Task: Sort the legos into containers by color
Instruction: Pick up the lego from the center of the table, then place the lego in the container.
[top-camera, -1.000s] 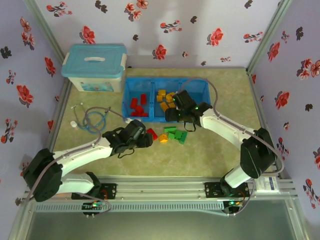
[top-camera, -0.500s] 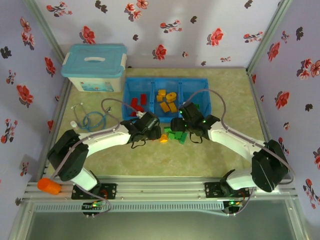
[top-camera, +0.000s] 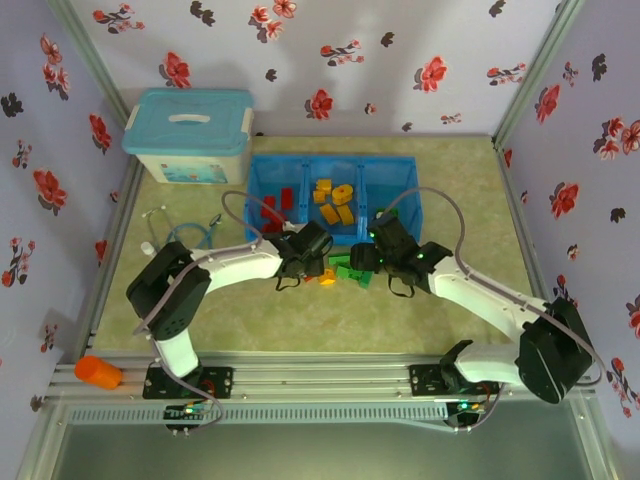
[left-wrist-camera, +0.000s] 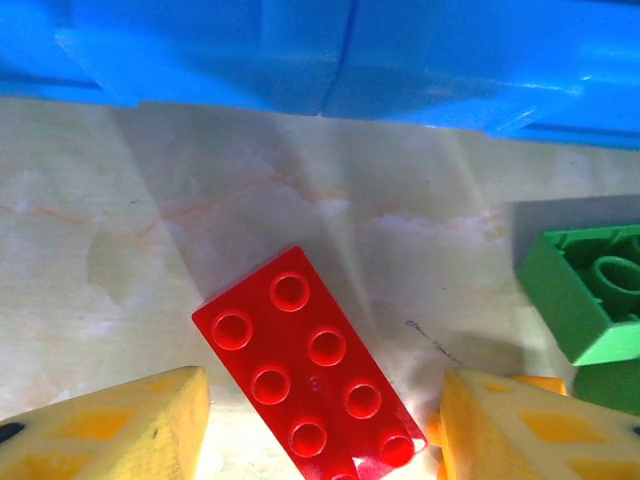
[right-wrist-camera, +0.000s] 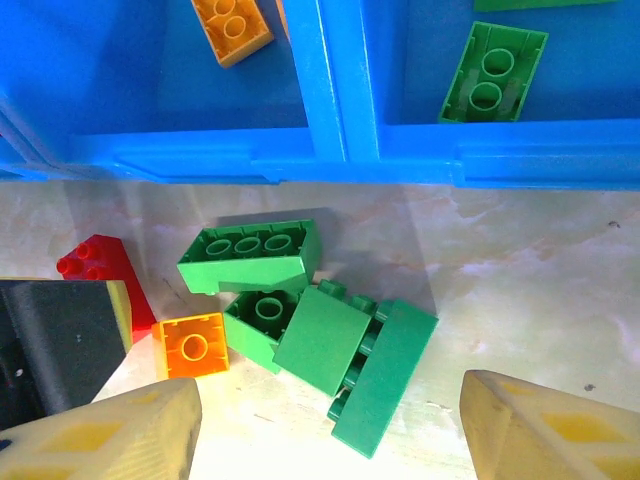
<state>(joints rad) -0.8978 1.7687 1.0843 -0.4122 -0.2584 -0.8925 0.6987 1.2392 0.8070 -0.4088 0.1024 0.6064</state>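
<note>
A red lego (left-wrist-camera: 315, 365) lies studs-up on the table, slanted between the fingers of my left gripper (left-wrist-camera: 320, 420). That gripper is open, with small gaps on both sides of the brick. A little to its right, my right gripper (right-wrist-camera: 330, 430) stands open over a pile of green legos (right-wrist-camera: 340, 345), and an orange lego (right-wrist-camera: 193, 347) lies beside the pile. The blue containers (top-camera: 330, 160) lie just beyond both grippers. The left one holds red legos (top-camera: 272, 205), the middle one orange legos (top-camera: 335, 197), and the right one two green legos (right-wrist-camera: 493, 72).
A pale-blue lidded box (top-camera: 190, 135) stands at the back left. A coiled stethoscope (top-camera: 185, 235) lies left of the tray. An orange object (top-camera: 97, 372) rests on the frame at the near left. Flowered walls close in the table.
My left gripper has swung right, up to the red lego, and its jaws have narrowed. My right gripper has come back from over the tray to above the green pile.
</note>
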